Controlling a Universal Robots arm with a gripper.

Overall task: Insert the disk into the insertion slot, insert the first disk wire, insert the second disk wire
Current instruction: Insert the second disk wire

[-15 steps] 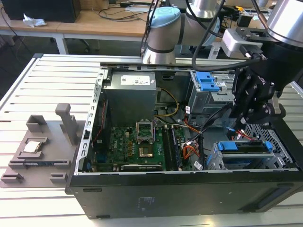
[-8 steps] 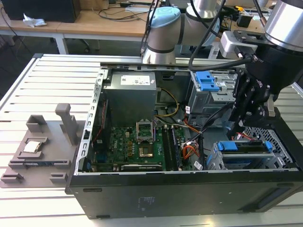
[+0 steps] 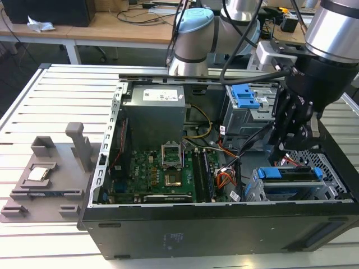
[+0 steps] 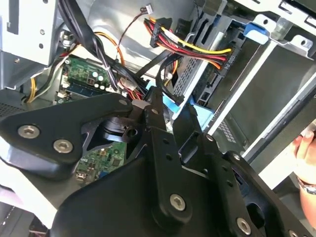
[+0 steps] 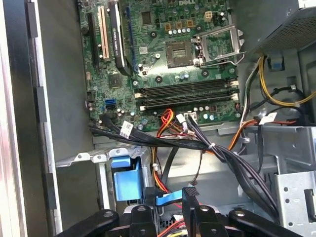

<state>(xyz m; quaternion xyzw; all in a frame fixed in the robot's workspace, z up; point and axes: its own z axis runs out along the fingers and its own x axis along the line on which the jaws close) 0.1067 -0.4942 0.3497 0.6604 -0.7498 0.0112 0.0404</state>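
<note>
Exterior view: the disk lies seated in the insertion slot, at the case corner on the exterior view's right. The gripper hangs just above it among loose black cables. These could snag on the arm and drag a plug askew. The taller grey cage stands close behind, leaving little room.

Second wrist view: the gripper is near a red, yellow and black power lead. A person's hand rests beside the metal cage, which I judge a pinch risk.

First wrist view: 1 blue flat cable crosses at the gripper. The jaws do not clamp it but stand open. If later loosely held, it could twist and miss its socket. A black cable bundle runs past the motherboard, crowding the approach.
</note>
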